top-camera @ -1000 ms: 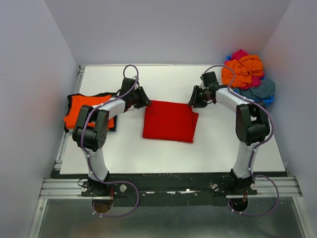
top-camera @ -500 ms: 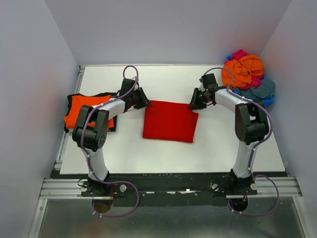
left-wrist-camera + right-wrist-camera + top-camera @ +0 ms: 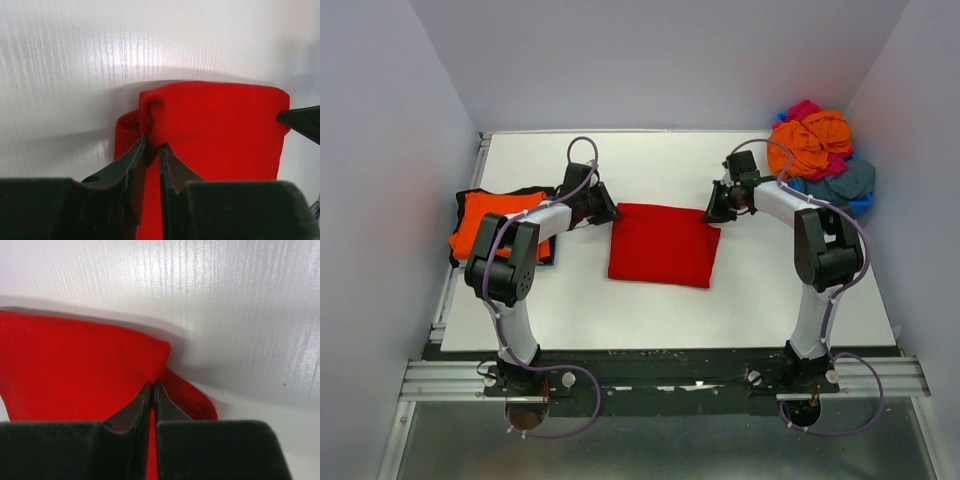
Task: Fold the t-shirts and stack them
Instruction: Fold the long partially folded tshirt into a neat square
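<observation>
The red t-shirt (image 3: 662, 243) lies folded into a neat rectangle at the centre of the top view, flat on the white table (image 3: 650, 300), several layers thick. It looks light, limp and soft, so it should bend wherever it is lifted and sag between any two holding points. The layers will likely slide apart unless the whole stack is caught, not just the top sheet. The sensible places to hold are its two upper corners, one at each end of the far edge, and that is where the tools are. The left gripper (image 3: 151, 150) has its tips nearly together with a raised pucker of red cloth pinched between them at the upper-left corner. The right gripper (image 3: 151, 386) has its tips pressed almost shut on a thin bit of fabric at the upper-right corner (how many layers it has caught cannot be told). Farther out, a folded orange t-shirt (image 3: 500, 232) rests on a black t-shirt (image 3: 470, 196) at the left edge. A loose heap of t-shirts (image 3: 812, 140) sits in the upper right.
</observation>
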